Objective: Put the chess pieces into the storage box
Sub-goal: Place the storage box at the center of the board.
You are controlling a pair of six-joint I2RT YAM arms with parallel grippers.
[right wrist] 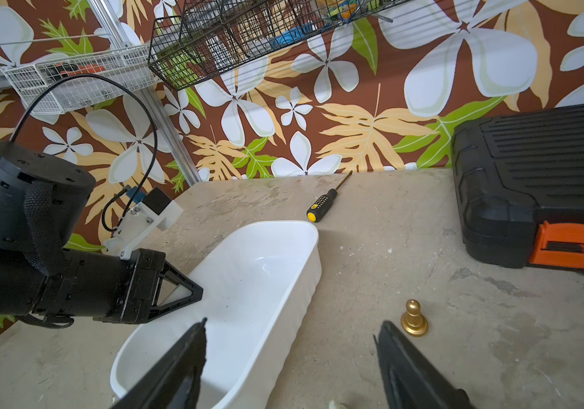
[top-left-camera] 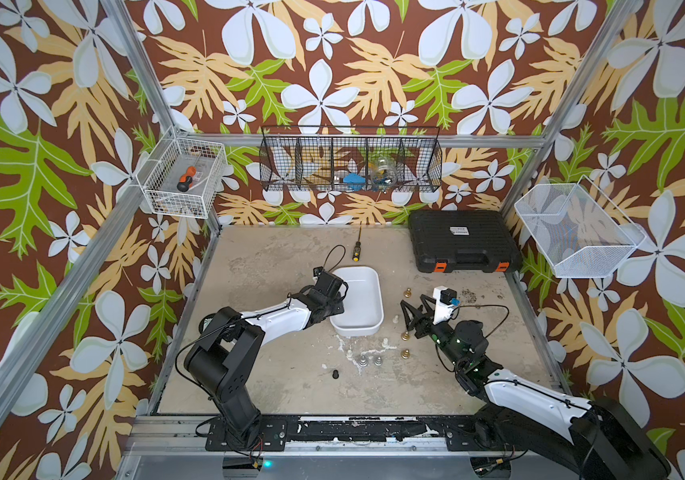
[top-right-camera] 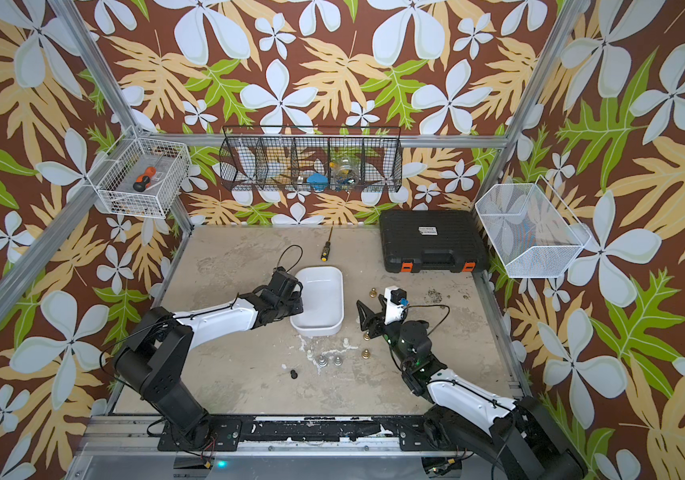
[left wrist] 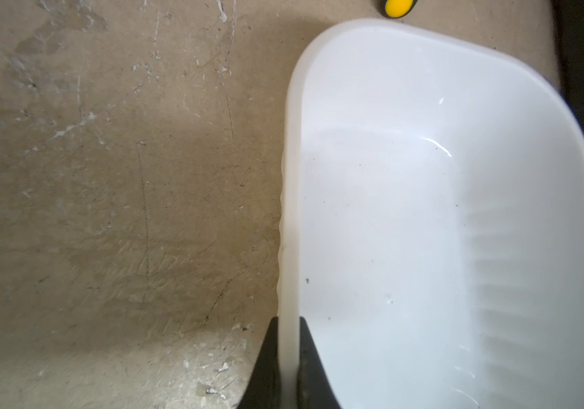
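The white storage box point(top-left-camera: 359, 330) point(top-right-camera: 316, 329) sits mid-table, and nothing shows inside it. My left gripper point(left wrist: 288, 354) is shut on its left wall point(left wrist: 292, 177), one jaw inside and one outside. To the box's right my right gripper point(top-left-camera: 415, 308) point(right wrist: 292, 324) hangs open over bare table with nothing between its fingers. A gold chess piece point(right wrist: 414, 318) point(top-left-camera: 407, 293) stands just past one fingertip. More gold point(top-left-camera: 405, 353), cream point(top-left-camera: 385, 342), silver point(top-left-camera: 363, 360) and black point(top-left-camera: 336, 374) chess pieces are scattered in front of the box.
A yellow-tipped screwdriver point(top-left-camera: 356, 249) lies behind the box. A black ribbed case with orange latches point(top-left-camera: 463, 241) fills the back right corner. White wire baskets point(top-left-camera: 183, 178) point(top-left-camera: 577, 232) and a black wire rack point(top-left-camera: 351, 160) hang on the walls.
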